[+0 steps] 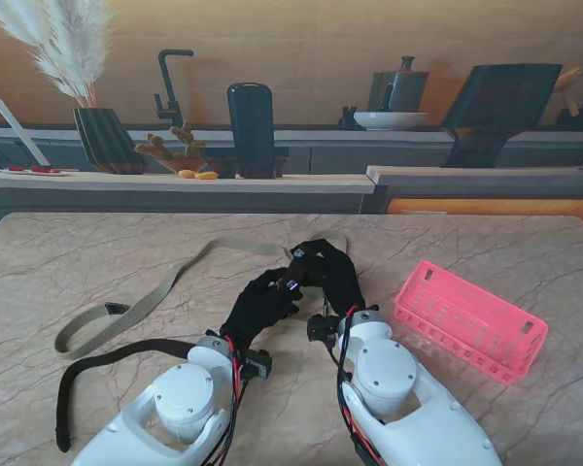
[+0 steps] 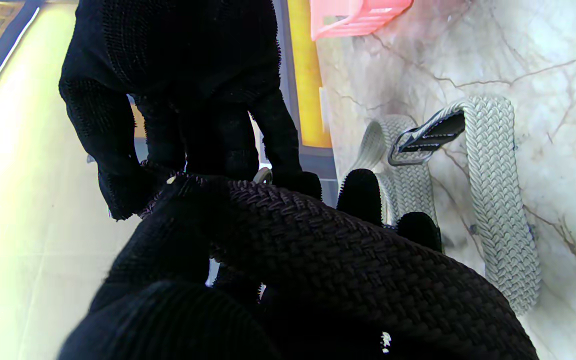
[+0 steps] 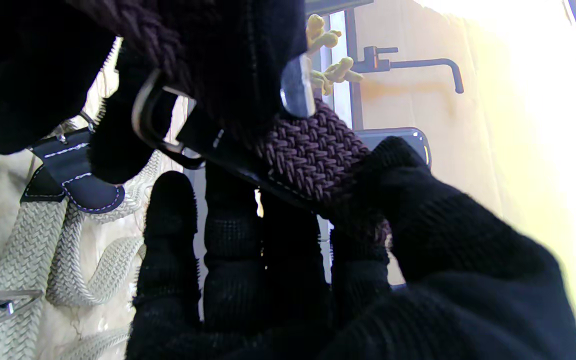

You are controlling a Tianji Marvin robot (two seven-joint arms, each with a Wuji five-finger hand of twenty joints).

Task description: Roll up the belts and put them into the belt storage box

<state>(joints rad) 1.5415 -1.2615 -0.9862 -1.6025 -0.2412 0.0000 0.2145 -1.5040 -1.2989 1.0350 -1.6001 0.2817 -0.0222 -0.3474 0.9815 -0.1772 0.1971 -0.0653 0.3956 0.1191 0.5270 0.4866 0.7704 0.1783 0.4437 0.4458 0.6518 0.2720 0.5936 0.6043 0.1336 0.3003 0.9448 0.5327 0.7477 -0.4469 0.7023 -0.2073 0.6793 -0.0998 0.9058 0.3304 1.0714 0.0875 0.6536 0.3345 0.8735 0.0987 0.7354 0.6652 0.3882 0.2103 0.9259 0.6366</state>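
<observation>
Both black-gloved hands meet over the table's middle, the right shut on the dark braided belt (image 2: 348,260), the left part open around it. My left hand (image 1: 259,304) is around the strap; my right hand (image 1: 328,274) holds the buckle end (image 3: 313,155), its metal buckle (image 3: 155,122) showing between the fingers. The rest of that dark belt (image 1: 87,369) trails across the table to the near left. A beige braided belt (image 1: 151,301) lies loose on the table, running from the left toward the hands; its buckle end (image 2: 420,140) lies just beyond them. The pink belt storage box (image 1: 469,319) sits to the right.
A counter beyond the table's far edge carries a vase of pampas grass (image 1: 105,136), a black faucet (image 1: 170,87), a dark cylinder (image 1: 251,129) and a bowl (image 1: 389,119).
</observation>
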